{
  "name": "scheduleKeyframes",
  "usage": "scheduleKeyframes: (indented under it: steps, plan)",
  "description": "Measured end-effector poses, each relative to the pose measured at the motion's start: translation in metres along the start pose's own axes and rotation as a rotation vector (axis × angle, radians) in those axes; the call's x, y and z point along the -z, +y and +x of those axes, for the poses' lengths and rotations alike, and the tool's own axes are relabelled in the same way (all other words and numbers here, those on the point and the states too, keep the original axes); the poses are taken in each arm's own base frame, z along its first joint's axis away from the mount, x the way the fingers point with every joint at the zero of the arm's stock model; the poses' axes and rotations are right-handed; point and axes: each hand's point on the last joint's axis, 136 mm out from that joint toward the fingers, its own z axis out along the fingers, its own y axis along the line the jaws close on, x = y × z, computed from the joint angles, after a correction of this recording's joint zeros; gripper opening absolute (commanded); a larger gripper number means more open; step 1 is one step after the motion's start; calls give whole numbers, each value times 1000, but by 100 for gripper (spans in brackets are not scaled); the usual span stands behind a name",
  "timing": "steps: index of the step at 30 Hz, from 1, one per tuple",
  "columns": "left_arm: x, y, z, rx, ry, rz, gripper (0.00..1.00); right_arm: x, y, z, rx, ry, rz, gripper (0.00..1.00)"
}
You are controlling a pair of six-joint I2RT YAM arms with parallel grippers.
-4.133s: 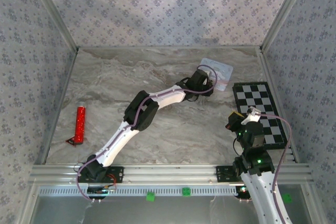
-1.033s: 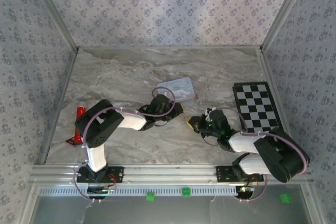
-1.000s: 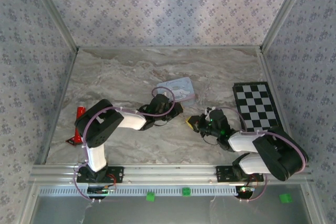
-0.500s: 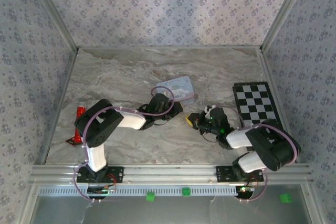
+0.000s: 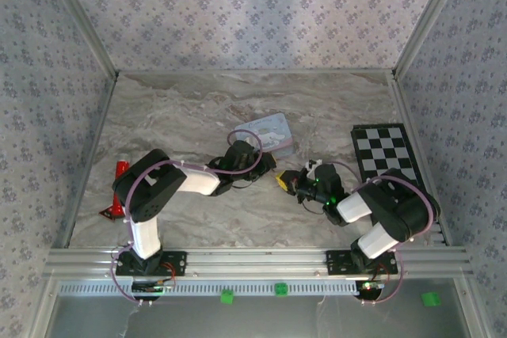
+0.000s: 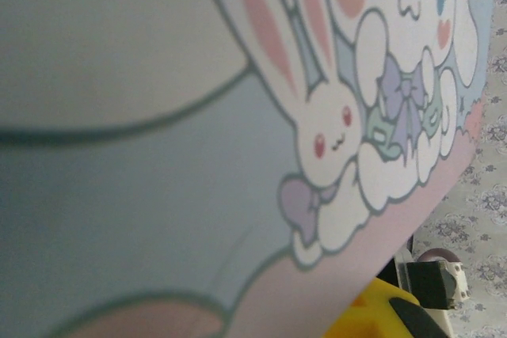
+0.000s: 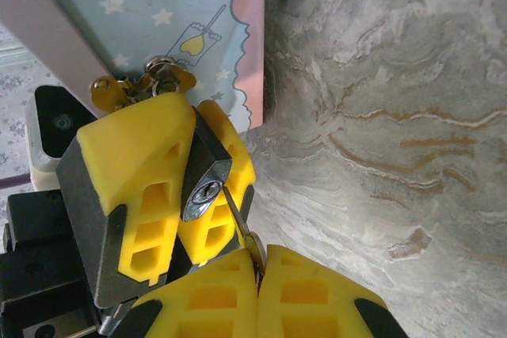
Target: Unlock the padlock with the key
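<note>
Currently: right gripper (image 7: 257, 263) is pinching the key (image 7: 238, 219), tip touching the padlock (image 7: 206, 189) just ahead; left gripper (image 7: 184, 195) is clamping the padlock.

Right wrist view. Right gripper (image 7: 257, 279) is seen at the lower edge, its yellow fingers (image 7: 206, 302) pressed together on the thin silvery key (image 7: 240, 223). The key tip is laid against the silvery keyhole face of the padlock (image 7: 205, 189); insertion cannot be confirmed. The padlock is clamped between the yellow fingers of the left gripper (image 7: 190, 184). Brass-coloured metal pieces (image 7: 139, 87) are noted just above it. A pale-blue tin (image 7: 170, 9) with stars and a pink scalloped edge is behind, and the marbled table (image 7: 396, 140) lies to the right.
</note>
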Motion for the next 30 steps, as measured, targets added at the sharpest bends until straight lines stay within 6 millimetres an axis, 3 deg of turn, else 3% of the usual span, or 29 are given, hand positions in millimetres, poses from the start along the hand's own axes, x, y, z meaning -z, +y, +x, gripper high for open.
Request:
scheduleKeyframes:
  steps: [16, 30]
  plan:
    - [0, -1, -1, 14, -2, 6, 8, 7, -5, 0, -28, -17, -33, 0]
    - [2, -3, -2, 31, -17, 34, 8, 13, 11, 2, -25, -20, -85, 0]
